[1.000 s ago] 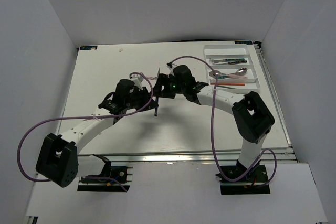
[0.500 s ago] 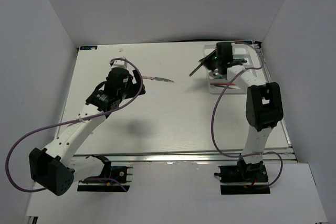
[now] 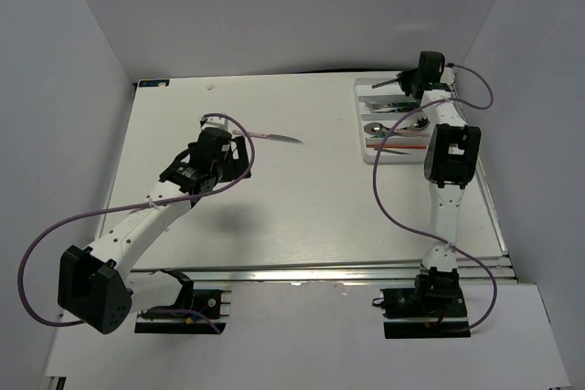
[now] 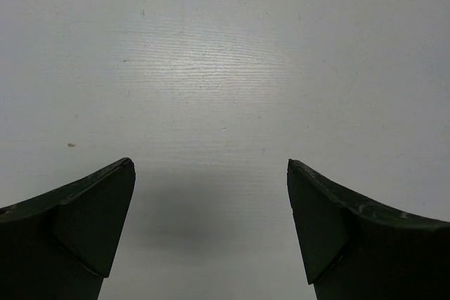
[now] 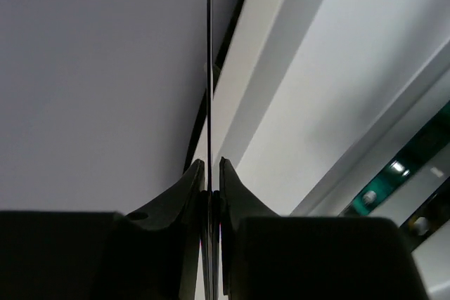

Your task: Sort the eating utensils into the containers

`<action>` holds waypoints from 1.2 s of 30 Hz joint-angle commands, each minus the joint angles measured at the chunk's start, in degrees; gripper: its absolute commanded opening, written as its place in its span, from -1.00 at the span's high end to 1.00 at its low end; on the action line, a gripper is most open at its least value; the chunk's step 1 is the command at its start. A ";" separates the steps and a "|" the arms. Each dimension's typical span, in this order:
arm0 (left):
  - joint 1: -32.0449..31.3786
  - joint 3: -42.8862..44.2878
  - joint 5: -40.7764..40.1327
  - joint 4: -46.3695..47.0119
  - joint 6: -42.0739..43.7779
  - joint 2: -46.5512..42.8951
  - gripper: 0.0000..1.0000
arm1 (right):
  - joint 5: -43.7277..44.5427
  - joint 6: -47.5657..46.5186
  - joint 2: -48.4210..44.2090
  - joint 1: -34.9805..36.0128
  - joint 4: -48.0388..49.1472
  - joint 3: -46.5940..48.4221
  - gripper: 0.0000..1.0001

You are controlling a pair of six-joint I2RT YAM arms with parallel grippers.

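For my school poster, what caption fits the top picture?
Right gripper holds a thin utensil at the white tray; a knife lies near the open left gripper.

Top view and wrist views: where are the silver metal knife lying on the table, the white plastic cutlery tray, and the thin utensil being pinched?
Silver metal knife [image 3: 274,137]: top view, middle of its length.
White plastic cutlery tray [image 3: 360,107]: top view, left outer wall.
Thin pinched utensil [image 5: 209,75]: right wrist view, its edge-on shaft.

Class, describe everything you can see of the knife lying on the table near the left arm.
The knife is slim, silvery and metal-looking, and narrows to a pointed blade tip. It lies flat on the white table, with its tip pointing to the robot's right. The left gripper hangs with its fingers open, short of the knife and not touching it.
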 commanded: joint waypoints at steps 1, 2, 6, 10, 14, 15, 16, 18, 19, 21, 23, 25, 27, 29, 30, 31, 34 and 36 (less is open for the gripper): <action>0.17 0.83 1.06 2.46 1.53 -0.74 -0.96 | -3.88 3.11 3.48 -1.21 7.53 4.11 1.00; 0.17 0.13 1.32 2.81 1.61 -1.27 -0.96 | -4.42 2.84 5.06 -1.21 11.02 4.82 1.00; 0.17 -1.28 1.32 2.90 1.53 -2.32 -0.96 | -3.28 3.81 5.60 -1.29 12.90 2.56 1.00; 0.17 -2.25 2.55 3.34 1.35 -2.85 -0.96 | -1.87 3.63 5.86 -1.29 12.56 1.05 0.80; 0.17 -1.81 2.64 2.99 1.26 -1.89 -0.96 | -1.43 3.81 4.81 -1.12 12.82 -0.35 -0.04; 0.09 -1.64 2.64 2.99 1.09 -1.45 -0.96 | -1.26 3.72 4.38 -1.12 12.12 -0.09 -0.15; 0.09 -1.55 2.64 2.99 1.00 -1.27 -0.96 | -1.17 3.72 4.02 -1.12 11.77 -0.01 -0.15; 0.17 -1.28 2.47 2.90 0.56 -1.01 -0.96 | -0.82 3.28 3.41 -1.20 11.33 -0.09 -0.57; 0.17 -1.11 2.29 2.90 0.12 -0.75 -0.96 | -0.73 3.19 3.06 -1.21 10.63 -0.01 -0.62; 0.17 -0.50 1.24 2.55 -0.58 -0.31 -0.96 | -0.99 3.02 1.83 -1.38 10.10 -0.70 -0.79; 0.17 1.35 0.01 1.85 -1.90 1.18 -0.96 | -0.82 3.11 -0.01 -1.47 9.13 -1.58 -0.79; 0.17 4.58 -1.57 0.27 -3.73 2.85 -0.96 | 0.06 2.76 -1.42 -1.38 6.78 -1.67 -0.79; 0.17 6.71 -2.36 -0.96 -4.62 5.49 -0.96 | 0.59 2.06 -3.62 -1.56 4.82 -2.11 -0.79; 0.17 9.77 -3.50 -1.49 -5.85 7.85 -0.96 | 0.50 1.44 -5.81 -1.99 1.68 -1.85 -0.79; 0.17 10.92 -4.90 -1.93 -6.47 8.65 -0.96 | -0.28 0.57 -6.61 -2.08 0.96 -1.94 -0.79; 0.17 12.15 -5.27 -1.93 -7.34 9.53 -0.96 | -0.46 -0.57 -8.79 -2.17 -0.18 -1.85 -0.79; 0.61 18.65 -5.71 -2.63 -8.92 15.41 -0.96 | 1.02 -9.52 -14.84 -1.38 -9.39 -0.62 -0.79; 1.66 26.20 -5.80 -4.73 -9.54 22.32 -0.96 | 5.91 -21.07 -19.51 0.98 -14.92 -4.02 -0.79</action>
